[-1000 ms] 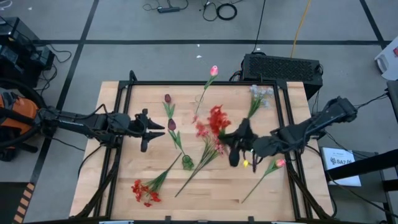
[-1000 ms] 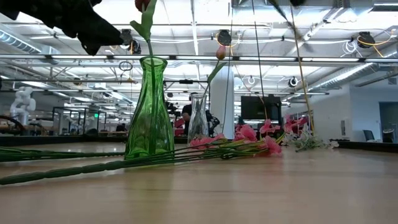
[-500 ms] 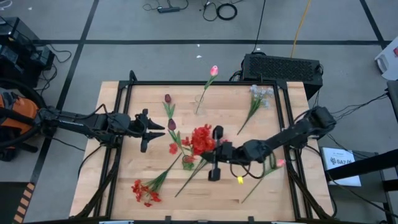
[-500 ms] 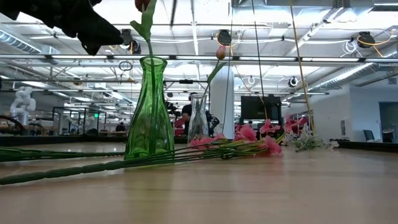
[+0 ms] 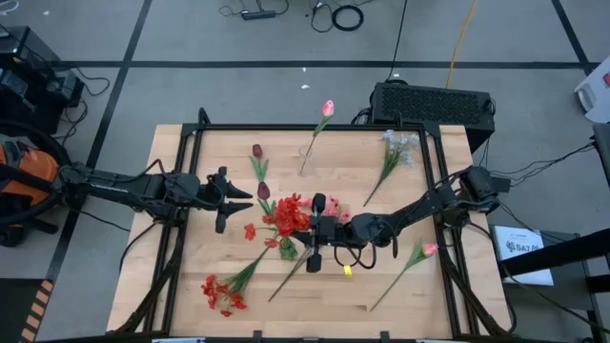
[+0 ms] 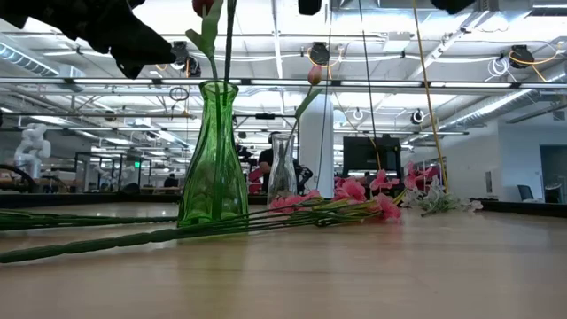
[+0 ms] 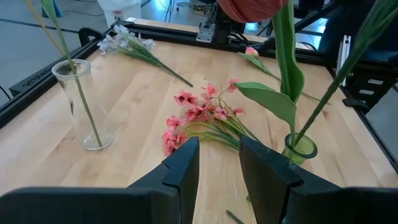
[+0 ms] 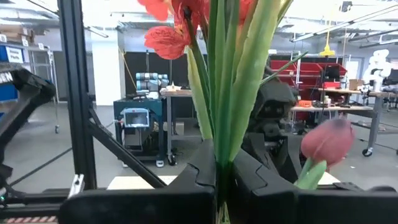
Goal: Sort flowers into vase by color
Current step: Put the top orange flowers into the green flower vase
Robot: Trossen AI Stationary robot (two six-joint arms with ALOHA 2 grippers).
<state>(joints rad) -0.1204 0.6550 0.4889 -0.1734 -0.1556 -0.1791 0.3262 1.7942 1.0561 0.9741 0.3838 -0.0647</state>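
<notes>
Two dark jointed arms, black angular gripper fingers (image 7: 183, 168), possibly thin cables alongside

— What sort of place was it?

— A robotics lab or workshop hall. The wooden surface (image 5: 400, 286) stood on a grey concrete floor (image 5: 238, 90) marked with black tape lines, with loose cables (image 5: 338, 14) lying about.

— And beyond the surface?

— A wide open room with a ceiling of beams and strip lights (image 6: 292, 44), a white robot figure (image 6: 34, 146) at the far left, red racks (image 8: 323, 74), and a cart carrying another robot arm (image 8: 149, 84).
</notes>
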